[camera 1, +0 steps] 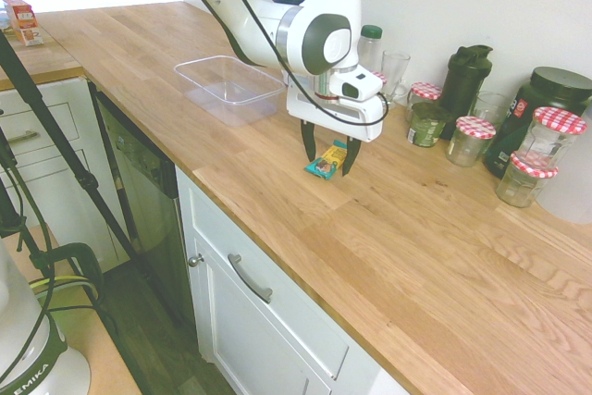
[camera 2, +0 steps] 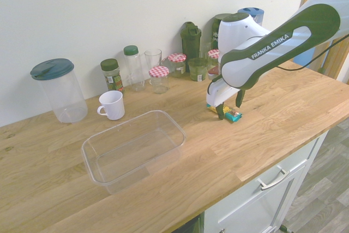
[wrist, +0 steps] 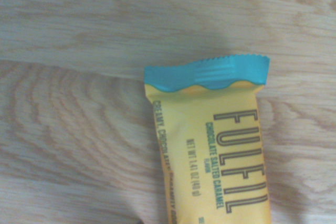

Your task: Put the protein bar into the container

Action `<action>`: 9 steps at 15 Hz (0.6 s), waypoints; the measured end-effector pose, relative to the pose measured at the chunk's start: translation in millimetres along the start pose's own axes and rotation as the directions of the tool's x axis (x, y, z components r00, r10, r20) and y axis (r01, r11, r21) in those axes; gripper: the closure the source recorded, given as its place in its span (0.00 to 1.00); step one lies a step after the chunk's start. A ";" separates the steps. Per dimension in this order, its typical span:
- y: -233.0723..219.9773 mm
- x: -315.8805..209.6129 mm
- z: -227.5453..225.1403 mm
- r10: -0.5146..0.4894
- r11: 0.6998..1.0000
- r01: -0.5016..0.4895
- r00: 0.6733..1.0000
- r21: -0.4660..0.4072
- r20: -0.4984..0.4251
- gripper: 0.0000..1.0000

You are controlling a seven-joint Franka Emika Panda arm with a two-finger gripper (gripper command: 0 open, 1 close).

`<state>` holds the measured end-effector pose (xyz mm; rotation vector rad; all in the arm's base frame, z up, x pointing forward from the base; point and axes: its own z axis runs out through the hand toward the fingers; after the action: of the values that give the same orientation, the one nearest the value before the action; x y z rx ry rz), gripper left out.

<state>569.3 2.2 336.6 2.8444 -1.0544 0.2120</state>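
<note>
The wooden table point(camera 1: 416, 247) runs along a white wall, with white cabinet drawers point(camera 1: 268, 312) under its front edge. The white arm point(camera 2: 283, 39) bears the words "FRANKA EMIKA" on its dark green panel. The container point(camera 2: 133, 151), a clear shallow tub, stands open on the table, well apart from the gripper point(camera 1: 329, 156). A clear pitcher point(camera 2: 57, 88) with a blue lid stands by the wall, and near it a white mug point(camera 2: 113, 105). Farther along the wall are a dark shaker bottle point(camera 1: 462, 80), a black tub point(camera 1: 541, 108) with a label too small to read, glass jars with red-checked lids point(camera 1: 536, 159), a drinking glass point(camera 1: 395, 71) and a green-capped spice jar point(camera 2: 112, 75). None of these lies between the bar and the container; the table there is bare wood.

The protein bar point(camera 1: 326, 162) lies flat on the table directly under the gripper. Its yellow wrapper with a teal crimped end reads "FULFIL", "CHOCOLATE SALTED CARAMEL", "NET WT 1.41 OZ (40 g)" and, along one edge, "CREAMY CHOCOLATE". The fingers point(camera 1: 309, 141) are spread apart, one on each side of the bar, tips down near the tabletop, not closed on the wrapper.
</note>
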 end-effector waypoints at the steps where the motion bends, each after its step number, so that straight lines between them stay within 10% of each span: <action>1: 0.0 0.5 0.1 0.001 1.000 -0.001 1.000 0.000 0.000 1.00; 9: -1.2 -0.5 0.7 -0.009 1.000 0.009 1.000 -0.006 -0.006 1.00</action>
<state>569.7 3.2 335.8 2.8412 -1.0386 0.2156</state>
